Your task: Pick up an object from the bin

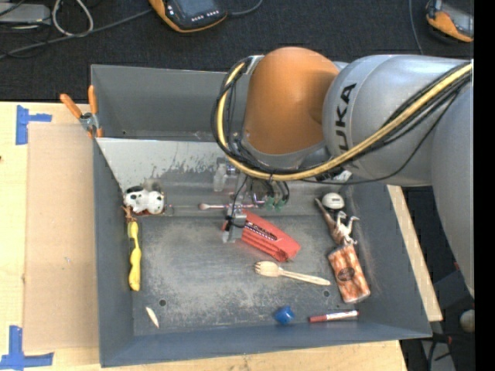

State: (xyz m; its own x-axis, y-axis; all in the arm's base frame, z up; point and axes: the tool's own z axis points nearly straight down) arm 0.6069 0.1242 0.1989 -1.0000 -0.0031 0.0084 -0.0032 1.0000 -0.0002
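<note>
Nearest the camera, along the bin's front wall, lie a small blue ball, a red pen just beside it and, well apart to the left, a short beige stick. Further in, a pale wooden fork lies flat on the bin floor, with a copper-brown oblong block to its right and a long yellow piece by the left wall. Past the fork lies a red flat packet, set at a slant near the middle of the bin. The end effector is low at that packet's left end, touching or nearly touching it; whether it is apart or together cannot be told. A black-and-white toy animal stands further back on the left. The orange wrist cover looms above the back wall. The step in hand looks like the grasp on the red packet. The next move probably calls for a firm closure across the packet's narrow end, then a straight lift clear of the fork.
</note>
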